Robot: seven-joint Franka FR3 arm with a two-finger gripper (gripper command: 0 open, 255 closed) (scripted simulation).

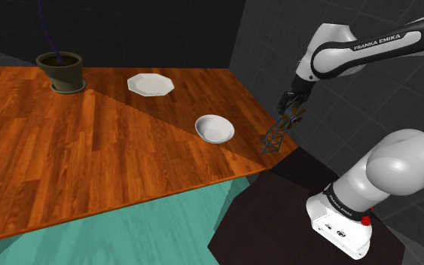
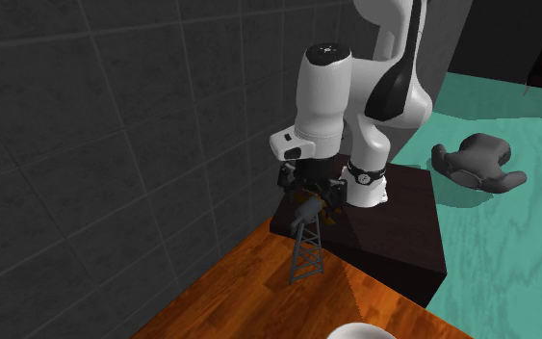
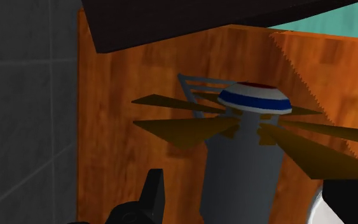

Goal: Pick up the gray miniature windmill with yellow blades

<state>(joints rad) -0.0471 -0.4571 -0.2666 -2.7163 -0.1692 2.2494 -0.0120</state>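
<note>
While the pincer [image 1: 293, 111] hangs wide open over it, I log: gray windmill [image 1: 272, 140], yellow blades [image 3: 177, 130], upright at the surface's [image 1: 89, 150] corner nearest the stand [image 1: 270, 226], three o'clock from the white bowl [image 1: 215, 128] in the shoulder view. Advice: lower until both fingers [image 3: 153, 191] flank the gray body [image 3: 241, 178] clear of the blades, then close gently.

Gray lattice windmill [image 1: 273, 141], yellow blades, upright at wooden table [image 1: 89, 150] corner.

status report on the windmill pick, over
Gripper down at the top of the windmill, grip unconfirmed. It stands upright on the table corner by the wall. White bowl nearby, apart, not in the way.
</note>
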